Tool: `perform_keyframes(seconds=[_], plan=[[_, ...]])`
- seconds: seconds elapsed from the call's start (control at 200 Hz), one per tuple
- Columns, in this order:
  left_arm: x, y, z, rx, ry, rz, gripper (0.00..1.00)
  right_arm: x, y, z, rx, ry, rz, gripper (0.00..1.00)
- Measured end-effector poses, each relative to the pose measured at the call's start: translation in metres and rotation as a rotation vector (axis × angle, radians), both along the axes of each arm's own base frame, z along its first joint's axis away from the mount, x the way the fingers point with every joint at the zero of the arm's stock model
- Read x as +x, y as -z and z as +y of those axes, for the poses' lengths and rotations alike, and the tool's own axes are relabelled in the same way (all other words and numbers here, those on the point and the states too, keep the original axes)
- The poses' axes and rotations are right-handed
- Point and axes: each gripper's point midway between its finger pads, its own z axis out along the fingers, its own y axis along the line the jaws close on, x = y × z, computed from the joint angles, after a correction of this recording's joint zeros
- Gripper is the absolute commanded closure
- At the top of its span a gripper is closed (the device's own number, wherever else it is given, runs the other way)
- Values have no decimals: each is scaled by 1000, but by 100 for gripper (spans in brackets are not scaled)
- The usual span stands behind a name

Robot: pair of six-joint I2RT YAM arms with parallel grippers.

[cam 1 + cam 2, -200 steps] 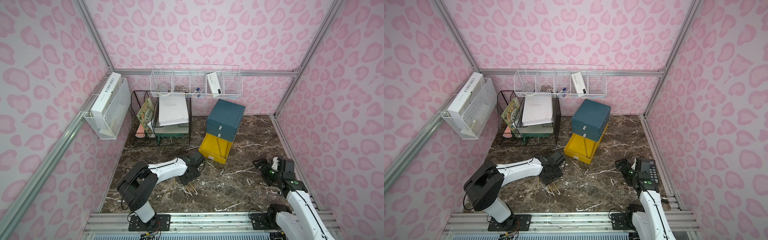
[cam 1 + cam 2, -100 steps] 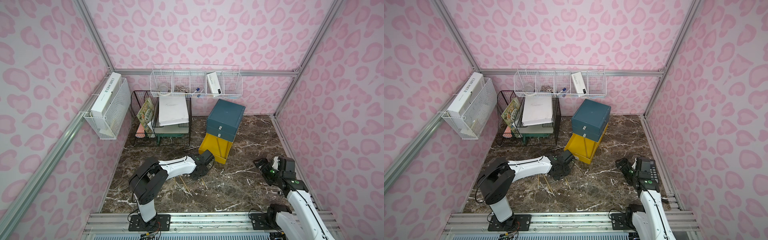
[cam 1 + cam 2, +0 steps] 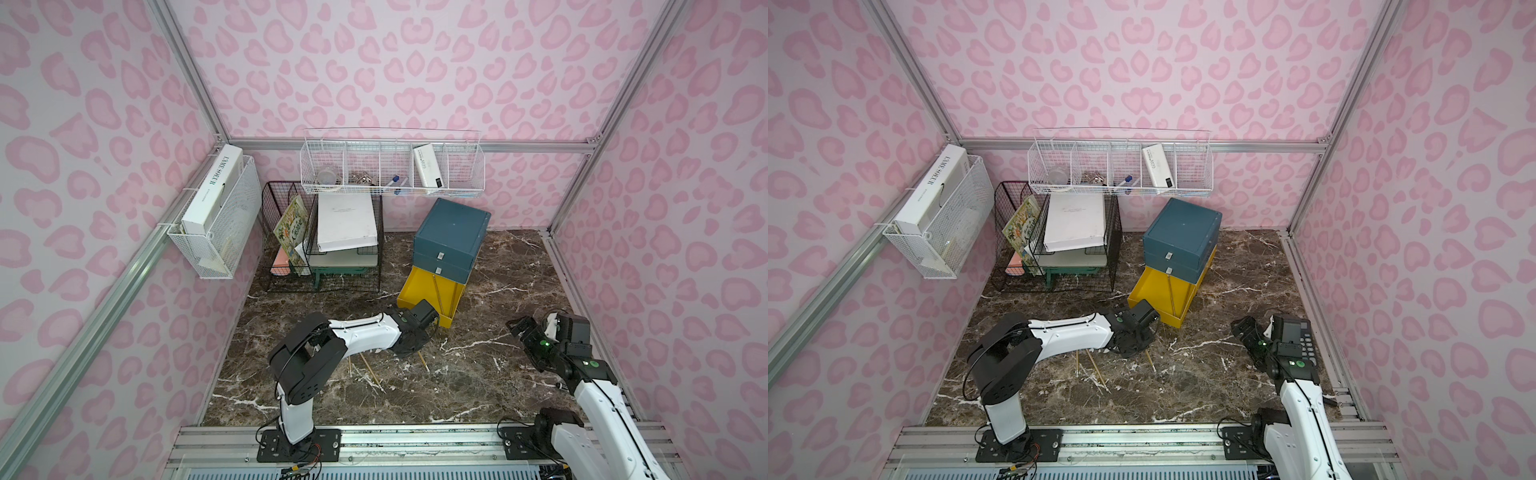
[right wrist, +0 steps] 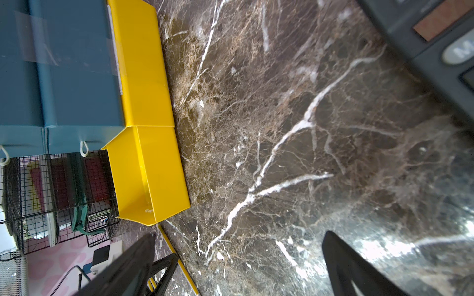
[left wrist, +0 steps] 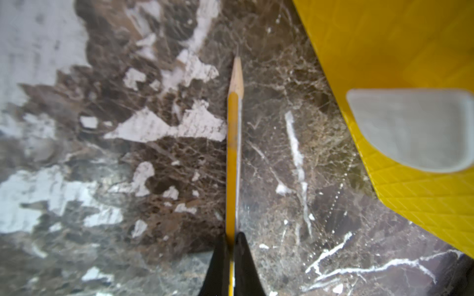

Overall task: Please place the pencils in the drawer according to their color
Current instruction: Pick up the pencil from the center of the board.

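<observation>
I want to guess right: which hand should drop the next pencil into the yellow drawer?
Left. The left hand pinches a yellow pencil beside the open drawer; the right hand is open, farther off.

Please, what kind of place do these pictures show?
Probably a staged office corner inside a robot test cell: pink printed walls on an aluminium frame, a wire file rack and drawer cabinet on a marble-look tabletop, plus a left arm and a right arm.

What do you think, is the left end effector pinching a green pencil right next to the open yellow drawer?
Not quite: the pencil is yellow, not green. The left wrist view shows the left end effector shut on a yellow pencil right next to the yellow drawer, which stands open in both top views.
</observation>
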Motion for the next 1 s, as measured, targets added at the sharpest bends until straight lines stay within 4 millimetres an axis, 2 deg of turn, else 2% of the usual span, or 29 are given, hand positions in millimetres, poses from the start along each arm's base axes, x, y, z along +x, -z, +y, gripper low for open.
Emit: perform_keyframes(seconds=[0.145, 0.23, 0.35, 0.51, 0.7, 0.875, 1.0], plan=[[0, -1, -1, 3, 10, -6, 100, 0, 0, 0, 0, 1, 0, 0], [0, -9, -4, -4, 18, -23, 100, 0, 0, 0, 0, 2, 0, 0], [-17, -15, 3, 45, 62, 25, 100, 1, 0, -1, 0, 2, -1, 0], [-18, -44, 3, 41, 96, -3, 100, 1, 1, 0, 1, 1, 1, 0], [-17, -66, 6, 41, 121, -37, 100, 1, 2, 0, 1, 2, 5, 0], [0, -97, -1, 28, 141, -116, 100, 1, 2, -1, 1, 3, 4, 0], [26, -119, -5, 11, 136, -184, 100, 1, 2, -1, 1, 4, 2, 0]])
